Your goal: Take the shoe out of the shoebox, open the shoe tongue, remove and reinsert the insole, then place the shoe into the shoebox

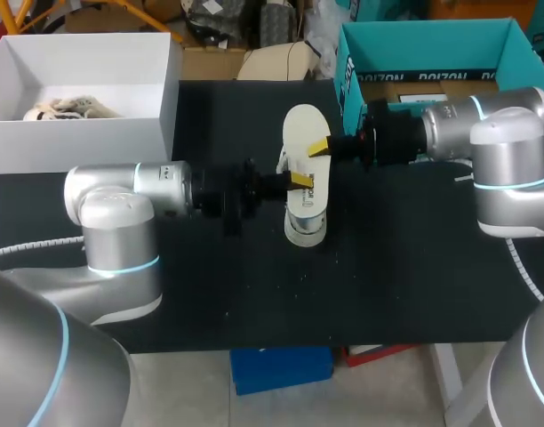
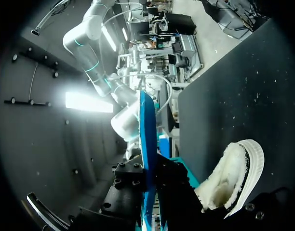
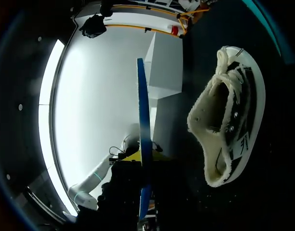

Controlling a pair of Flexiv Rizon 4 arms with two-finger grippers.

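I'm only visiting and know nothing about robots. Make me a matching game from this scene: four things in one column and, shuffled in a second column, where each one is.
Things
1. insole
2. shoe
3. white box
4. teal box

Places
A. at the far right of the table
B. lying on the black table, under the insole
C. held up between the left claw and the right claw
D. at the table's far left corner

Pairs: 1-C, 2-B, 3-D, 4-A
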